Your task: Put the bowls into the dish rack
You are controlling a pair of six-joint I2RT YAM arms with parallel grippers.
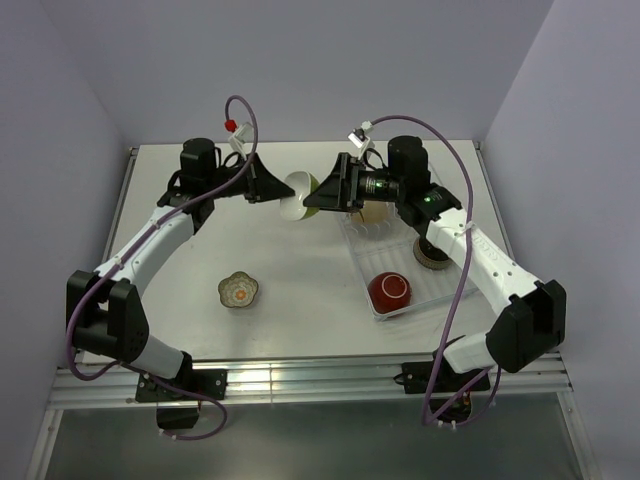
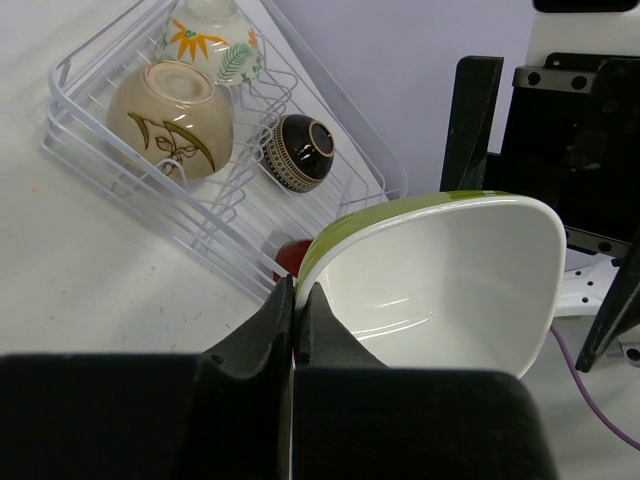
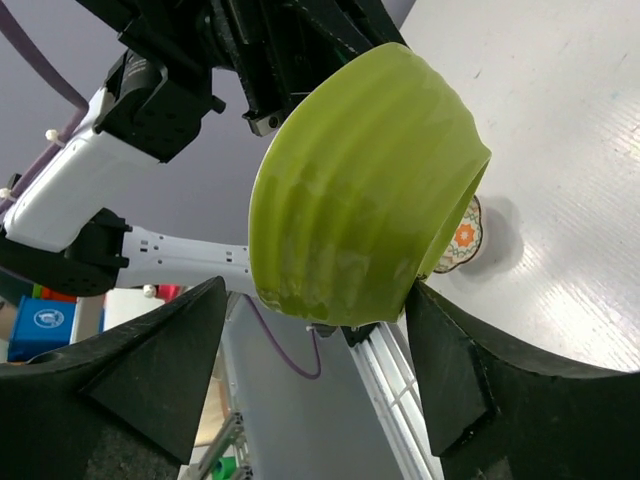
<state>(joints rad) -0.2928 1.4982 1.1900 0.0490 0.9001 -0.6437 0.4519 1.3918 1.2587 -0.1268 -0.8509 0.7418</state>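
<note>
My left gripper [image 1: 280, 190] is shut on the rim of the yellow-green bowl [image 1: 299, 196] and holds it in the air, tipped on its side, left of the dish rack [image 1: 449, 286]. In the left wrist view, the left gripper [image 2: 296, 302] pinches the rim and the bowl's [image 2: 450, 280] white inside faces the camera. My right gripper [image 1: 326, 192] is open, with its jaws on either side of the bowl's rim. The right wrist view shows the right gripper [image 3: 315, 300] astride it. The flower-shaped bowl [image 1: 239, 290] sits on the table.
The rack [image 2: 70, 125] holds a cream bowl with orange flowers [image 2: 210, 35], a pale bowl with a brown sprig [image 2: 170, 115], a dark brown bowl [image 2: 300, 150] and a red bowl [image 1: 390, 290]. Pale lavender walls close in the back and both sides.
</note>
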